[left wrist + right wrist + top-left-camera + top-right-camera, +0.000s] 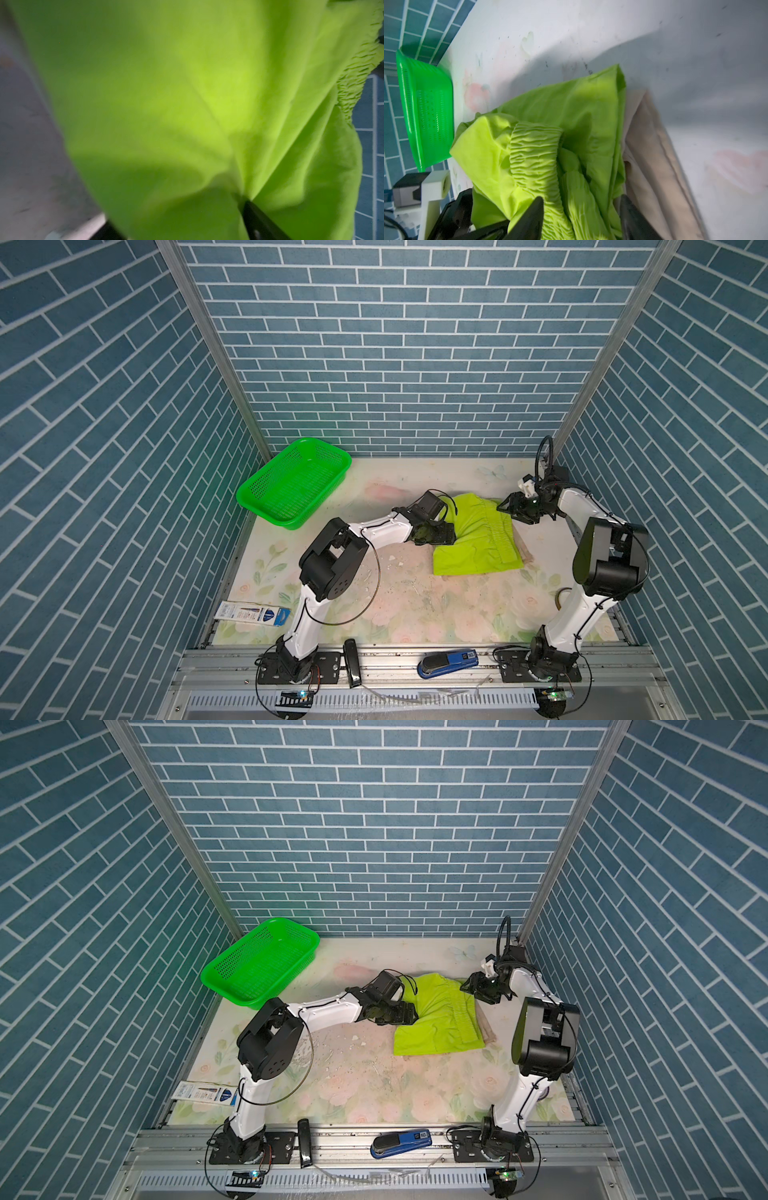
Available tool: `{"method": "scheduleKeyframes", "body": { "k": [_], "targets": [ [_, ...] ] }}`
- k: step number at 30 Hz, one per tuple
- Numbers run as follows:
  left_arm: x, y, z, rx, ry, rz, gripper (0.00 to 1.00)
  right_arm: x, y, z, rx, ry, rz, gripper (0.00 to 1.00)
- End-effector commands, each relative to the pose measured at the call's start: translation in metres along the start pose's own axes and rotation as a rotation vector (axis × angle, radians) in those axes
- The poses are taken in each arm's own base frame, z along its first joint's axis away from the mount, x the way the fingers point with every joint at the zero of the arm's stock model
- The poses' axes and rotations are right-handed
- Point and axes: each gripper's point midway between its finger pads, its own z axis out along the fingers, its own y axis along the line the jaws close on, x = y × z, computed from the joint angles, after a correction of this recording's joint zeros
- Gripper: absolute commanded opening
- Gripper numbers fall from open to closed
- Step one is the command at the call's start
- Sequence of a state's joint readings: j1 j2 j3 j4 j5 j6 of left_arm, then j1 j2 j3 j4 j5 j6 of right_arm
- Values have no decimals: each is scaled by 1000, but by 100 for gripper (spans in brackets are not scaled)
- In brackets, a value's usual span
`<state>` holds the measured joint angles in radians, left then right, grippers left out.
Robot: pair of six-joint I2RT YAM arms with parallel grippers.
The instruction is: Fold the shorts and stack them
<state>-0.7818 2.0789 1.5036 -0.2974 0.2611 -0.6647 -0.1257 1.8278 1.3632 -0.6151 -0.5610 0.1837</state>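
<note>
Right wrist view: right claw [581,197] parted astride the lime green shorts [571,116], which overlie the beige shorts [652,155]. Left claw [176,212] wide, against the lime green shorts.

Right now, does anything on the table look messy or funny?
Yes. The lime green shorts sit on the beige shorts, but not neatly: their waistband end is bunched up, and beige pokes out along one side. Small white scraps also litter the table.

Top views look down; wrist views hug lime shorts [187,104]
</note>
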Motion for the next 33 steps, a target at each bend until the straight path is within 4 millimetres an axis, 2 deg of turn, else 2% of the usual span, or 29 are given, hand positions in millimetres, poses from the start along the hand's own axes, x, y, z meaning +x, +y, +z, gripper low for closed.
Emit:
{"method": "scheduleKeyframes", "body": {
  "k": [1,5,7,11,14,17,20,25,28,31,33],
  "targets": [
    [-23,-1,-58,-68,-79,47,100,-21,15,-50,108,-133,-90,67],
    [-43,2,-109,-85,-152,56,100,-3,41,-76,186,-164,-178,70],
    [-46,8,-133,-92,-179,51,100,16,65,-77,215,-149,-260,72],
    [-38,39,-182,-150,-232,2,100,78,127,-58,209,-71,-436,74],
    [-21,75,-219,-184,-273,-84,100,124,157,-40,236,-27,-554,78],
    [1,109,-257,-215,-334,-156,100,161,170,-17,302,34,-663,81],
    [24,135,-287,-261,-372,-204,100,184,167,6,431,105,-774,83],
    [56,155,-307,-308,-376,-232,100,190,170,32,570,112,-842,85],
    [66,159,-307,-310,-373,-243,100,187,173,48,594,83,-810,86],
    [71,161,-303,-304,-369,-252,100,180,166,56,690,53,-815,86],
    [72,162,-300,-297,-361,-256,100,182,160,64,714,73,-818,88]
  ]
}}
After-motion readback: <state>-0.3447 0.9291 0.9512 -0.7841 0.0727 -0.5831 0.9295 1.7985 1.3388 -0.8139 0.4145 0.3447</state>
